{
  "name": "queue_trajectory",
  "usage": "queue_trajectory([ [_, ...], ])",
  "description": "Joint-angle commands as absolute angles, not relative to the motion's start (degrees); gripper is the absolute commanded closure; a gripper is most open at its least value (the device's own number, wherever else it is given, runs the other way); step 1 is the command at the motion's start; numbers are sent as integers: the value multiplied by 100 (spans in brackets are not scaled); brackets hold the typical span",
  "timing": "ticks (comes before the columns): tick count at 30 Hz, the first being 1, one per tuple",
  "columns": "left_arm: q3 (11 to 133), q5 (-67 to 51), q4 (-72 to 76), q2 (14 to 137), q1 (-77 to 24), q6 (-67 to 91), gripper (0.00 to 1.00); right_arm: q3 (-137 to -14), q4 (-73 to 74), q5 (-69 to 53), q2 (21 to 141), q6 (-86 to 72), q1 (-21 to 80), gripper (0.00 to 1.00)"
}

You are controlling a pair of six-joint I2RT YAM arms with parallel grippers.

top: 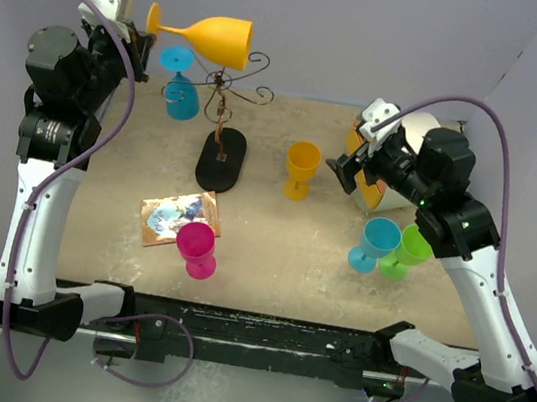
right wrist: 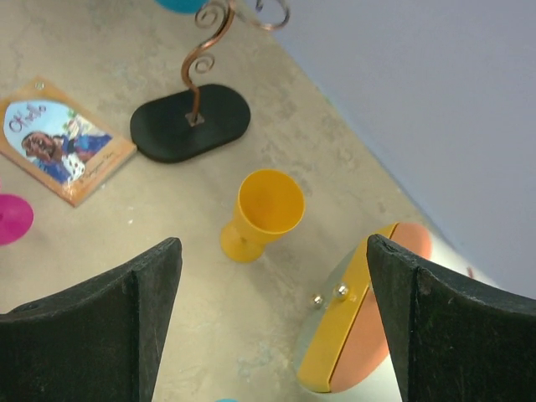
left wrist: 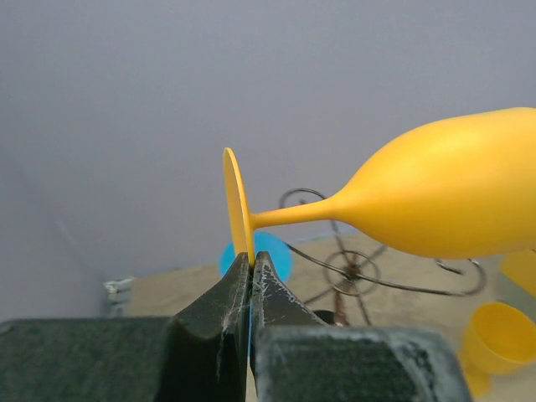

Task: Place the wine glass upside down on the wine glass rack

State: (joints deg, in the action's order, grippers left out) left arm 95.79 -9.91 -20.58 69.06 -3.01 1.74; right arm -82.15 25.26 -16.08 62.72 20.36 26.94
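Observation:
My left gripper (top: 143, 36) is shut on the round foot of a yellow wine glass (top: 217, 40) and holds it on its side, bowl pointing right, high above the wine glass rack (top: 227, 89). In the left wrist view the fingertips (left wrist: 239, 272) pinch the foot's edge, with the glass (left wrist: 452, 201) above the rack's spiral arms (left wrist: 356, 268). A blue glass (top: 179, 87) hangs upside down on the rack's left arm. My right gripper (top: 349, 173) is open and empty, above the table to the right of the rack's black base (right wrist: 191, 121).
A short yellow cup (top: 301, 168) stands right of the rack base. A pink glass (top: 197, 248) and a picture card (top: 173, 215) lie front left. Blue (top: 376, 242) and green (top: 406, 250) cups stand at right by an orange-yellow round object (right wrist: 368, 327).

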Motion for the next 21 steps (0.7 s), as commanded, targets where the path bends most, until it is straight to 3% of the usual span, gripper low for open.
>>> queue_trajectory([
  [1, 10052, 480, -1532, 7056, -264, -1085, 100, -7595, 2421, -1778, 6074, 2340, 2654, 6],
  [11, 10231, 1854, -220, 7785, -264, -2928, 100, -6847, 2192, -2036, 5672, 2524, 2637, 6],
  [21, 10805, 1989, 318, 9003, -264, -4449, 99, -6727, 2141, -2113, 5621, 2549, 2619, 7],
])
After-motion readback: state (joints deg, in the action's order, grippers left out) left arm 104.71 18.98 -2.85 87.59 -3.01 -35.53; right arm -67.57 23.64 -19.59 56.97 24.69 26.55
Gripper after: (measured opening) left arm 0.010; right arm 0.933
